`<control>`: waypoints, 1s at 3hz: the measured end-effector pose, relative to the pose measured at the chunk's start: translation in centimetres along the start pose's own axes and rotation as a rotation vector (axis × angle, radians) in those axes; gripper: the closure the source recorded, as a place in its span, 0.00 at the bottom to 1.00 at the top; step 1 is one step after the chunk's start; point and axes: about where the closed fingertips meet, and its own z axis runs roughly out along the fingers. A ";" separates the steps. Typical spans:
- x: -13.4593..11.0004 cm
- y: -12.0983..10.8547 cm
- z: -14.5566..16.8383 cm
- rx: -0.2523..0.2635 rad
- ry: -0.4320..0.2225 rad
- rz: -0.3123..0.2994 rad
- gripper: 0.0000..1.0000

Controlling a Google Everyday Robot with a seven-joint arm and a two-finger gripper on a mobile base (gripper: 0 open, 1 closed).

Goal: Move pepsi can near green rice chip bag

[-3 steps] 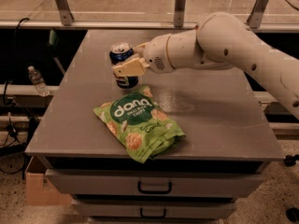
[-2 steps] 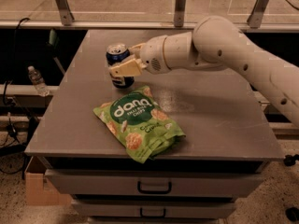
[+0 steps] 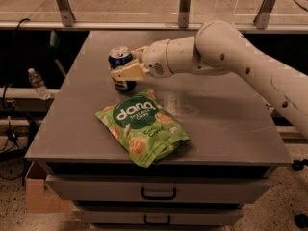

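Change: claw (image 3: pixel 123 67) and can (image 3: pixel 120 60) have drifted slightly left over the last second; the grip is loosening, with the claw opening around the can's middle.
Can position: back-left of worktop (image 3: pixel 226 124), just beside the top edge of the chip bag (image 3: pixel 142 126).
Task read: looks nearly done; release is under way.
Hidden: far finger is behind the can; near finger (image 3: pixel 129 72) covers part of the logo.
Unclear: whether the can's base touches the worktop.
Cut off: arm (image 3: pixel 226 47) runs out at the right edge.

Reads "dang" in white on the dark circle of the green rice chip bag (image 3: pixel 142 129); smaller print beneath too blurred. Nothing legible on the pepsi can (image 3: pixel 119 57), being released by the gripper (image 3: pixel 125 65), rear left of worktop (image 3: pixel 231 124)
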 end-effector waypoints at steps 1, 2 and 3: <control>0.5 0.3 0.1 0.000 0.003 0.009 0.00; 0.6 0.3 0.1 0.000 0.003 0.011 0.00; 1.4 0.1 -2.5 0.059 -0.002 0.028 0.00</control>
